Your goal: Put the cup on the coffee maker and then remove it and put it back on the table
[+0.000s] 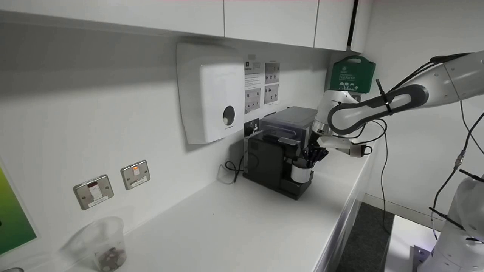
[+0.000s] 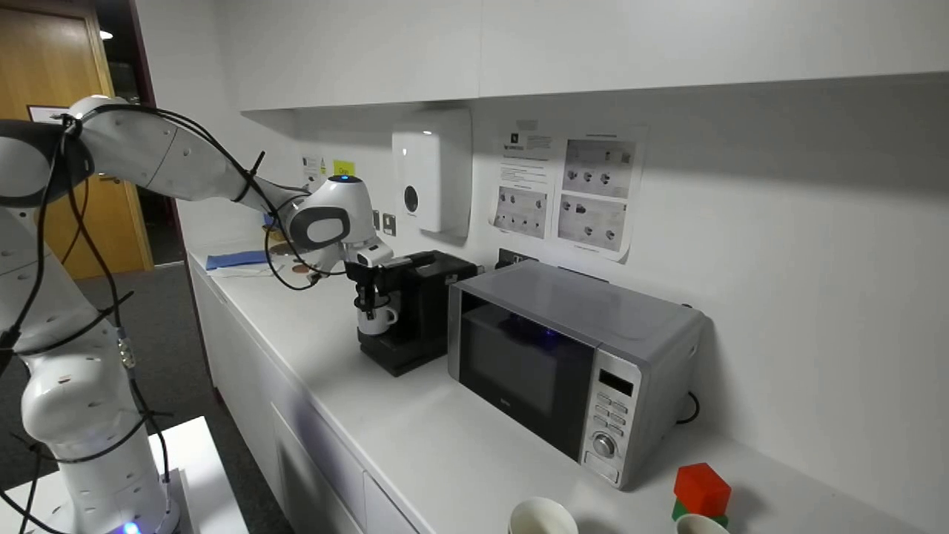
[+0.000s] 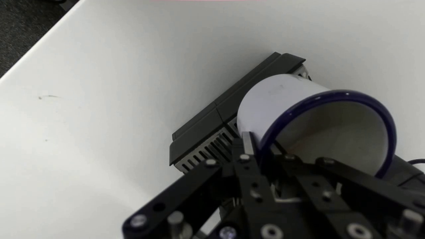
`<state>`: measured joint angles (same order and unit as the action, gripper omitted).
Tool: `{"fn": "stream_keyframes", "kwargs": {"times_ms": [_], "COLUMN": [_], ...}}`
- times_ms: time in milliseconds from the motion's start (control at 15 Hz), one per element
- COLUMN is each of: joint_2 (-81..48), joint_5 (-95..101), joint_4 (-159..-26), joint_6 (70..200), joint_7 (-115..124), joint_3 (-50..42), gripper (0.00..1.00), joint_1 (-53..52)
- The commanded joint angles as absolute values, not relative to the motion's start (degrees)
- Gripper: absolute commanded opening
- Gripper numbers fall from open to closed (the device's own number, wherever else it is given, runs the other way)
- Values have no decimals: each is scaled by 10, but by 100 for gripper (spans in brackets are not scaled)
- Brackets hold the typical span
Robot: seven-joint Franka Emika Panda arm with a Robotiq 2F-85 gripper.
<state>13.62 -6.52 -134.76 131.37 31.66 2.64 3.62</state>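
One blue-rimmed, white, cylindrical, enamel-look cup (image 3: 280,99), side wall pinched by the black two-fingered tool (image 3: 260,153), is over the slotted grey drip tray (image 3: 208,150) of the boxy black coffee maker (image 2: 426,315), base contact hidden; releasing it tilted or unseated could topple it.

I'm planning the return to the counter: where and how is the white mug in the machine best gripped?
By its blue rim, I'd judge, coming from above on the open front side. The white mug is mouth up, so its lip suits a pinch, while the coffee machine rises behind it. The gripper is shut on that rim now.
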Motion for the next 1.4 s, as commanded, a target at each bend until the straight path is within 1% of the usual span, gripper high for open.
{"fn": "stream_keyframes", "kwargs": {"times_ms": [0,800,1333], "joint_2": [170,146,160], "joint_5": [-67,-70,-69], "joint_4": [-1366,-1356,-1375], "joint_6": [1311,1317,1316], "joint_7": [296,287,283], "joint_3": [20,25,25], "gripper": [2,2,2], "joint_1": [35,30,27]}}
